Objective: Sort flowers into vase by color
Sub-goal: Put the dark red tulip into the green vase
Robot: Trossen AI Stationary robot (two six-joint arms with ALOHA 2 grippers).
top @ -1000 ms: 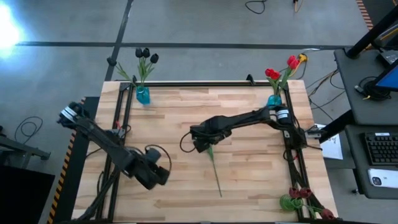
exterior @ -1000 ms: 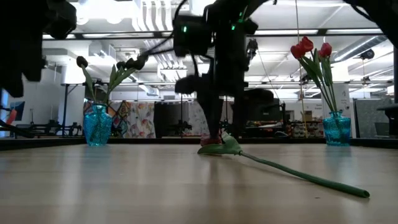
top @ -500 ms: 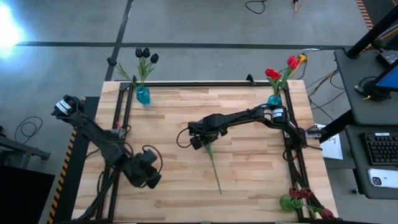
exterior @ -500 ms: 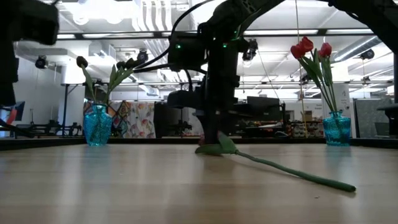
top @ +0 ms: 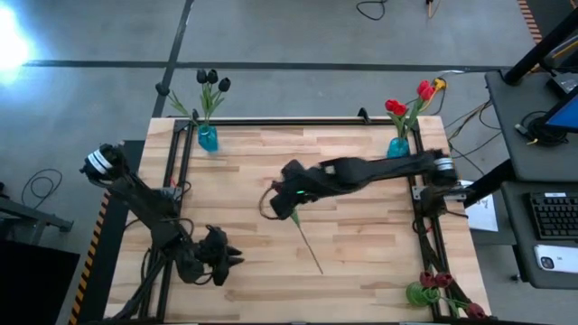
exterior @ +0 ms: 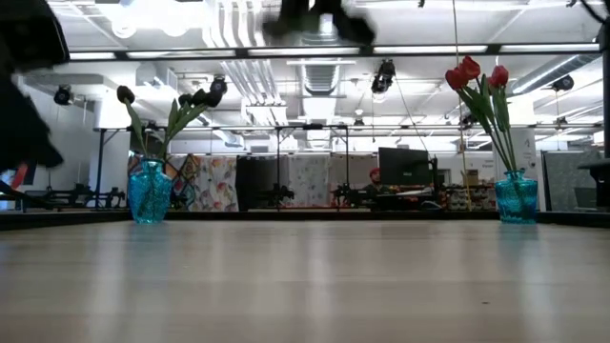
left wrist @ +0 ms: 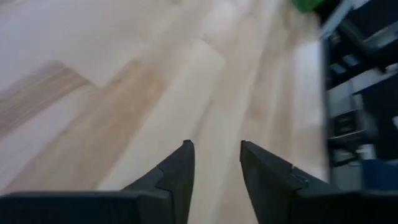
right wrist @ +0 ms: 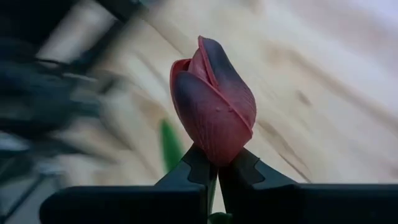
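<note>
My right gripper (right wrist: pixel 217 163) is shut on a dark red tulip (right wrist: pixel 214 106) over the middle of the table (top: pixel 361 244). In the high view the gripper (top: pixel 291 208) has the green stem (top: pixel 309 246) trailing from it toward the near edge. The low view shows no part of this flower on the tabletop. A blue vase (top: pixel 208 137) with black tulips stands at the far left. A second blue vase (top: pixel 398 144) with red tulips stands at the far right. My left gripper (left wrist: pixel 216 155) is open over bare wood near the near left edge (top: pixel 217 260). My right gripper pinches the flower between its two fingers right at the base of the head (right wrist: pixel 216 157). The head sticks out past the fingertips. The stem (top: pixel 309 246) runs back from the hold toward the near edge, and the whole flower is lifted clear of the table.
Several red tulips (top: pixel 438 287) lie at the near right corner by the frame. A dark metal frame (top: pixel 185 153) runs along the table's left, far and right sides. Bare wood (top: pixel 253 181) lies between the two vases and the grippers.
My right gripper has taken hold of the tulip that lay on the table and gone up with it. The flower is lifted clear, and it has left the low view. My left gripper has drawn back a little toward the near left edge.
</note>
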